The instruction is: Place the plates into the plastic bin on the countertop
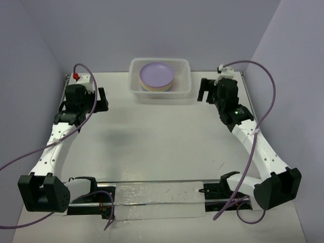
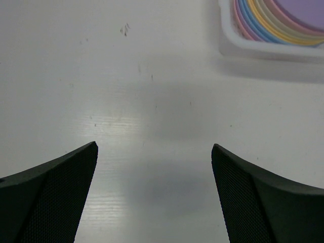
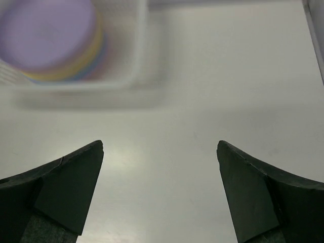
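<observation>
A stack of plates (image 1: pixel 157 77) with a lavender one on top lies inside the translucent white plastic bin (image 1: pixel 185 85) at the back middle of the white countertop (image 1: pixel 162 136). The stack shows in the left wrist view (image 2: pixel 283 20) at the top right and in the right wrist view (image 3: pixel 50 38) at the top left. My left gripper (image 1: pixel 103 99) is open and empty, left of the bin. My right gripper (image 1: pixel 204 91) is open and empty, right of the bin. Both hover over bare countertop.
Pale lavender-grey walls enclose the countertop on the left, back and right. A metal rail (image 1: pixel 152 183) and a clear sheet (image 1: pixel 157 200) lie along the near edge between the arm bases. Purple cables (image 1: pixel 268 101) loop from each arm.
</observation>
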`<action>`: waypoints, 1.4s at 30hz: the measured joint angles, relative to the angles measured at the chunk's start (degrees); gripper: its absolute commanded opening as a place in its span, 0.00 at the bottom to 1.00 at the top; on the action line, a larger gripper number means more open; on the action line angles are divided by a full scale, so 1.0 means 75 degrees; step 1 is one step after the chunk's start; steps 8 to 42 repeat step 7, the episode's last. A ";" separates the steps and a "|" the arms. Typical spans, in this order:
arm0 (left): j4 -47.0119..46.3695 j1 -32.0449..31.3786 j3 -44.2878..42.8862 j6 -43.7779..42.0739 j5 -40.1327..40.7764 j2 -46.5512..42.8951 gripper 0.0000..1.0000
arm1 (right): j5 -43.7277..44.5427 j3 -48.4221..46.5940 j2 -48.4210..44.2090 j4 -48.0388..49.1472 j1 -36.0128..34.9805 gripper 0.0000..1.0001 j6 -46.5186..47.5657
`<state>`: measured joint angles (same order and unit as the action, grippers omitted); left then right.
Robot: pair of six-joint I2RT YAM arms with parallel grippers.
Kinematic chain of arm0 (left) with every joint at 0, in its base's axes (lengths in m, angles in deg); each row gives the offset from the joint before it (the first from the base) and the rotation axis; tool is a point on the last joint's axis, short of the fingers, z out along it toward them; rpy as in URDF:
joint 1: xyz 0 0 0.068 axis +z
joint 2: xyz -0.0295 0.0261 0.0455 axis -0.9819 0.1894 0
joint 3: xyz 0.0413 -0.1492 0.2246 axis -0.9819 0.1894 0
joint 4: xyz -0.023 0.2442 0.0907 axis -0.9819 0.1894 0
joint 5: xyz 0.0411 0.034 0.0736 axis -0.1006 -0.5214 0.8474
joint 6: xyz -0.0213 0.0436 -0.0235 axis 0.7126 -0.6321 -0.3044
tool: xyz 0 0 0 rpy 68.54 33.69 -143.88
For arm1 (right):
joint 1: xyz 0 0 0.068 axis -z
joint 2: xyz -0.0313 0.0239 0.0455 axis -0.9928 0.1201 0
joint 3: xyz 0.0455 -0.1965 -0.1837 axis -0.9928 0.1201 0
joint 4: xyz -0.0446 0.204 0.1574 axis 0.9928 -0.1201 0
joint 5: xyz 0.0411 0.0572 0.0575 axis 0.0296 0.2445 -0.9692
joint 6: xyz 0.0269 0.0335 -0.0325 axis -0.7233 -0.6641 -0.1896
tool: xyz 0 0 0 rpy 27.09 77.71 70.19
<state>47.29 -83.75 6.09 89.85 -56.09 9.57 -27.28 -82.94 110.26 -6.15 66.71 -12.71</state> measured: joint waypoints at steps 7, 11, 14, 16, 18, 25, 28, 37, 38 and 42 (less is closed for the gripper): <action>-0.0014 0.0000 0.0683 -0.0188 -0.0137 -0.0845 0.99 | 0.0076 0.1066 -0.0366 -0.0695 0.0544 1.00 0.0189; -0.0014 0.0000 0.0683 -0.0188 -0.0137 -0.0845 0.99 | 0.0076 0.1066 -0.0366 -0.0695 0.0544 1.00 0.0189; -0.0014 0.0000 0.0683 -0.0188 -0.0137 -0.0845 0.99 | 0.0076 0.1066 -0.0366 -0.0695 0.0544 1.00 0.0189; -0.0014 0.0000 0.0683 -0.0188 -0.0137 -0.0845 0.99 | 0.0076 0.1066 -0.0366 -0.0695 0.0544 1.00 0.0189; -0.0014 0.0000 0.0683 -0.0188 -0.0137 -0.0845 0.99 | 0.0076 0.1066 -0.0366 -0.0695 0.0544 1.00 0.0189; -0.0014 0.0000 0.0683 -0.0188 -0.0137 -0.0845 0.99 | 0.0076 0.1066 -0.0366 -0.0695 0.0544 1.00 0.0189; -0.0014 0.0000 0.0683 -0.0188 -0.0137 -0.0845 0.99 | 0.0076 0.1066 -0.0366 -0.0695 0.0544 1.00 0.0189; -0.0014 0.0000 0.0683 -0.0188 -0.0137 -0.0845 0.99 | 0.0076 0.1066 -0.0366 -0.0695 0.0544 1.00 0.0189; -0.0014 0.0000 0.0683 -0.0188 -0.0137 -0.0845 0.99 | 0.0076 0.1066 -0.0366 -0.0695 0.0544 1.00 0.0189; -0.0014 0.0000 0.0683 -0.0188 -0.0137 -0.0845 0.99 | 0.0076 0.1066 -0.0366 -0.0695 0.0544 1.00 0.0189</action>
